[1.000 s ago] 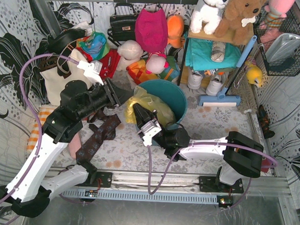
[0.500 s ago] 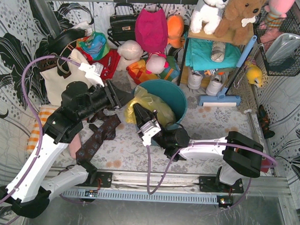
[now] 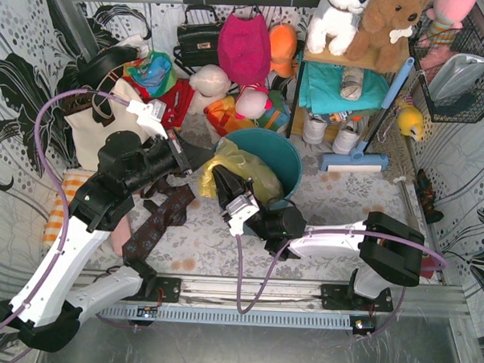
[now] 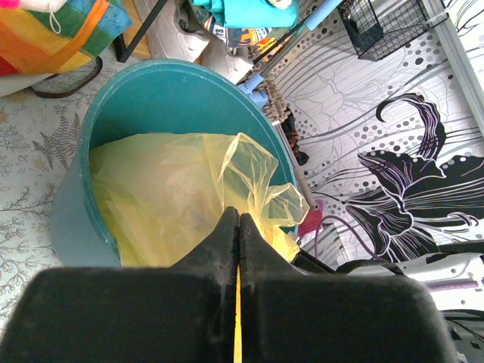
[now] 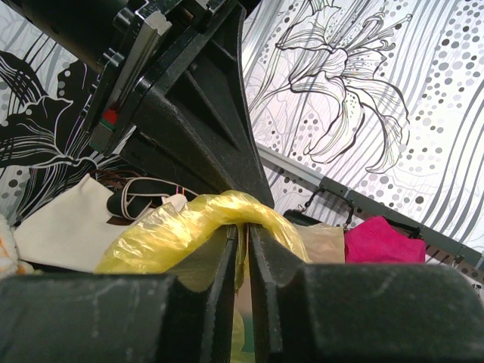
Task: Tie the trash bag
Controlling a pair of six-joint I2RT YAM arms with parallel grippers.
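Note:
The yellow-green trash bag [image 3: 244, 169] sits inside the teal bin [image 3: 287, 155], its top bunched at the bin's near-left rim. My left gripper [image 3: 191, 159] is shut on a fold of the bag at the left; in the left wrist view the gripper [image 4: 239, 217] pinches yellow film, and the bag [image 4: 174, 197] fills the bin [image 4: 162, 94]. My right gripper [image 3: 219, 179] is shut on another fold just beside it; in the right wrist view the gripper [image 5: 246, 230] has bag film [image 5: 189, 223] between its fingers and draped over them. No white paper shows.
A cream tote bag [image 3: 96, 127] and a dark patterned cloth [image 3: 156, 222] lie left of the bin. Bags and soft toys crowd the back wall. A shelf rack [image 3: 351, 82] with shoes and a blue brush [image 3: 355, 161] stand to the right.
My left gripper has stayed in place. The right gripper has stayed in place with the bag fold.

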